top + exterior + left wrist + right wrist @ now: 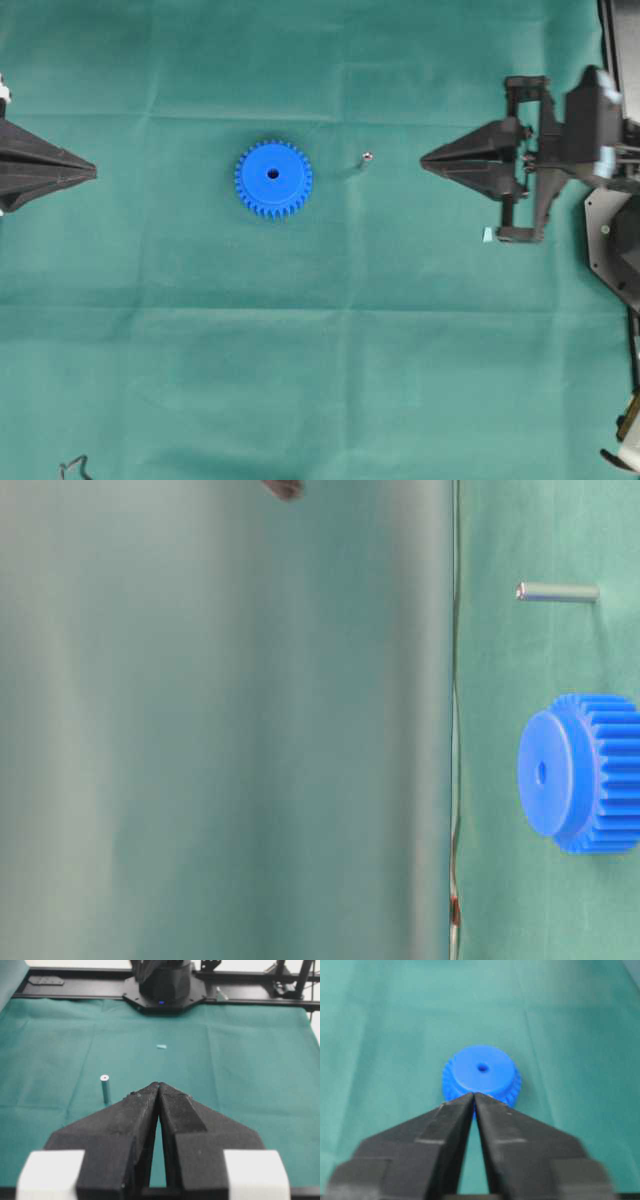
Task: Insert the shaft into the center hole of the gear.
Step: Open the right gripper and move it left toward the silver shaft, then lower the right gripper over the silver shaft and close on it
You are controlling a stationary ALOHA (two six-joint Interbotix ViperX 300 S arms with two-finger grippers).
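Green cloth covers the bench (320,380), and on it the shaft (366,157) stands upright on its end, alone, just right of the gear (273,179). This is the main risk. A thin pin on soft cloth falls easily, so if the right pincer (424,159) comes in low or a little off line, I think it will knock the pin over, and the pin can roll away or against the teeth. A grasp too near the top would leave the pin tilted between the tips, and then it would miss the center hole (273,174). The gear lies loose and flat, so a crooked push could also slide it.

Both pincers hold nothing. The left pincer (159,1086) has its tips pressed together; the right one looks narrow, its tips almost touching.

The shaft is between the gear and the right pincer, near that pincer's tip line. The left pincer is well apart, at the far left of the gear.
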